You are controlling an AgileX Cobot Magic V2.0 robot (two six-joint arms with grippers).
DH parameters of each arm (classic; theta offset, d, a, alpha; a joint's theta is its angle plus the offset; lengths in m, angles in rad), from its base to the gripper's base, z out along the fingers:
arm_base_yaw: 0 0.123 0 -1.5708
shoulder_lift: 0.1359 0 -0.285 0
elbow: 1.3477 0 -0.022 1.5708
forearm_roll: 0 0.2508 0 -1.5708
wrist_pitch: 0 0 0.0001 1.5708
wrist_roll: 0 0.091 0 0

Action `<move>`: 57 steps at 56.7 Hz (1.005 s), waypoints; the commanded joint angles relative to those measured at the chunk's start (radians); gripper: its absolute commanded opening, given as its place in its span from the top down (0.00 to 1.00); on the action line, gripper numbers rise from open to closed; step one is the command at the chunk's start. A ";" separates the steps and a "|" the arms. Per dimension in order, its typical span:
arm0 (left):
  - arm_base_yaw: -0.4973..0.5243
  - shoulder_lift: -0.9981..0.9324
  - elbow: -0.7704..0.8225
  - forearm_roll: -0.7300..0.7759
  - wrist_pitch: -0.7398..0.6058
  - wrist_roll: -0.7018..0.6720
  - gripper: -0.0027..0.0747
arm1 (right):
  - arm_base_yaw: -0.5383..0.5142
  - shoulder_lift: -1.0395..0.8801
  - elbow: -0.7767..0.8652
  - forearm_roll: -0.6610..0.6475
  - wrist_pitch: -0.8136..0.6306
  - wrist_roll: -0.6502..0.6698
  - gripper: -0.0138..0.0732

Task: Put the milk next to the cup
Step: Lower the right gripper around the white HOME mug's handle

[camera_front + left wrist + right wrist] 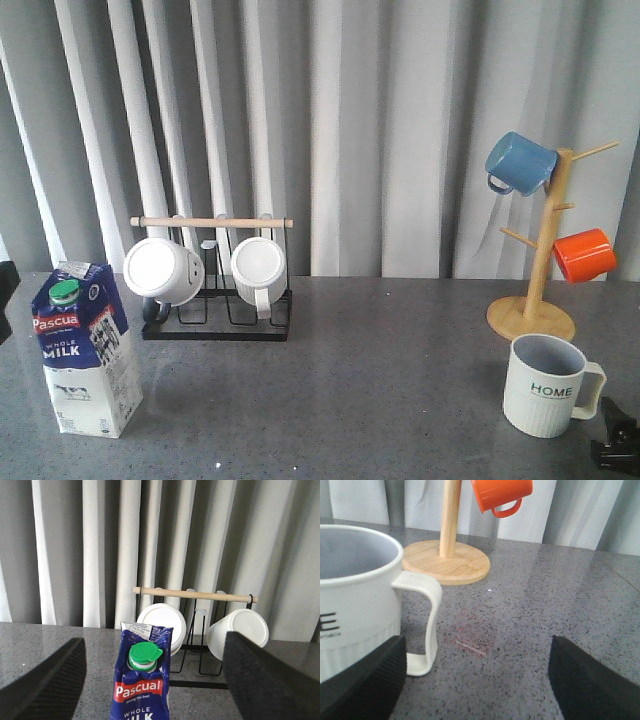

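The milk (85, 350), a blue-and-white carton with a green cap and a red "Pascual" band, stands upright at the table's front left. In the left wrist view the milk (145, 680) is ahead of my left gripper (152, 645), in line with the gap between its open, empty fingers. The cup (545, 385), a cream ribbed mug marked "HOME", stands at the front right, handle to the right. My right gripper (615, 445) sits just right of it, open and empty. In the right wrist view (477, 645) the cup (355, 595) is beside one finger (365, 680).
A black wire rack (215, 325) with a wooden rod holds two plain white mugs (163, 270) at the back left. A wooden mug tree (540, 270) behind the cup carries a blue mug (520, 162) and an orange mug (585, 253). A curtain hangs behind the table.
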 commanded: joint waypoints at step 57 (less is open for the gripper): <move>-0.006 -0.010 -0.034 -0.003 -0.077 -0.001 0.28 | 0.011 0.158 -0.247 -0.123 -0.015 0.301 0.77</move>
